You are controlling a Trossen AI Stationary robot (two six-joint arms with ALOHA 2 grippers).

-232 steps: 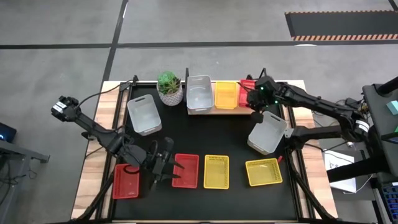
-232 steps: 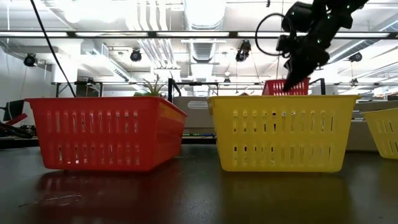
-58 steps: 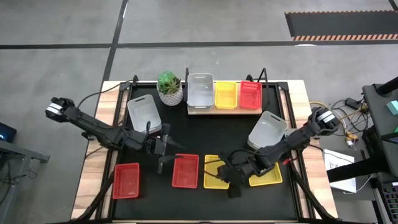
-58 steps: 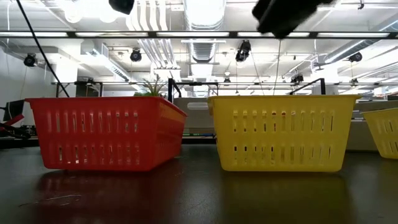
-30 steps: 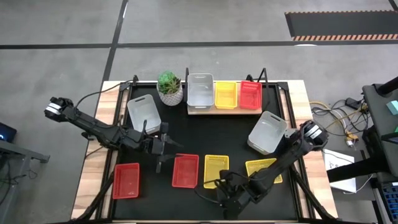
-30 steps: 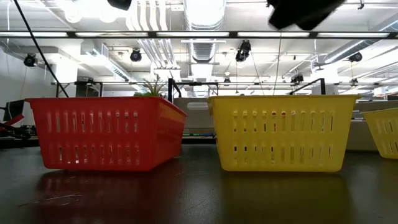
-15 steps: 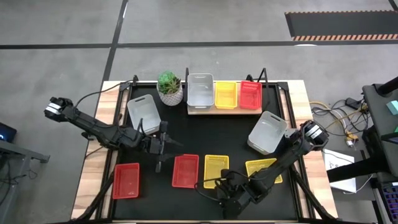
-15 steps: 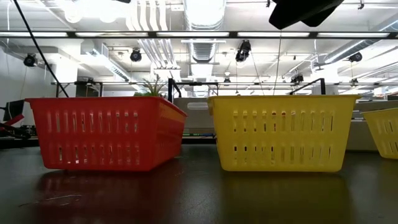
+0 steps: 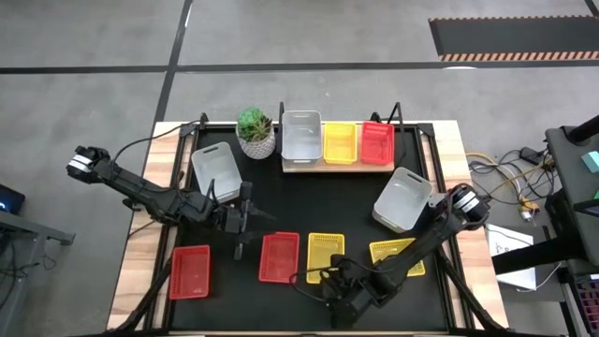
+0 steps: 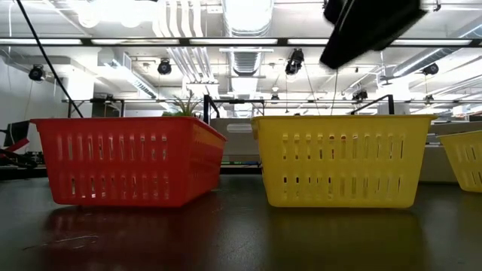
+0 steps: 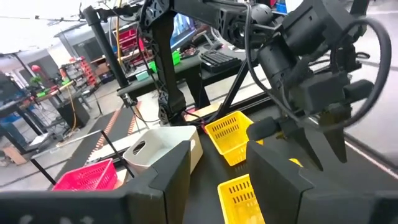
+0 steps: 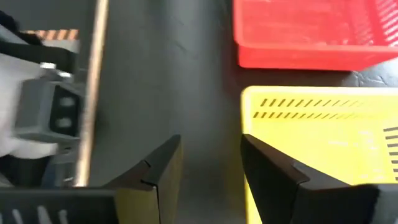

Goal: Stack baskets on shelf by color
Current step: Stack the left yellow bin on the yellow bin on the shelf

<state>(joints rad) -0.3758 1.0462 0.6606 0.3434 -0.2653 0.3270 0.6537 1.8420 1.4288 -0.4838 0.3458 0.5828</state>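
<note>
The shelf (image 9: 339, 166) at the far edge holds a white basket (image 9: 300, 136), a yellow one (image 9: 340, 142) and a red one (image 9: 377, 142). On the black mat lie two white baskets (image 9: 215, 170) (image 9: 402, 198), two red ones (image 9: 190, 271) (image 9: 279, 256) and two yellow ones (image 9: 325, 258) (image 9: 398, 257). My right gripper (image 12: 210, 140) is open at the near end of the middle yellow basket (image 12: 323, 137), one finger over its inside and one outside. My left gripper (image 9: 255, 221) hovers open over the mat between the left white basket and the middle red one.
A white pot with a green plant (image 9: 255, 131) stands left of the shelf. Thin black uprights (image 9: 282, 117) rise at the shelf's ends. Bare mat lies between the shelf and the near row of baskets. The right white basket sits tilted near the table's right edge.
My right gripper has come a little lower over the near end of the middle yellow basket and edged toward the table's left. No basket has moved.
</note>
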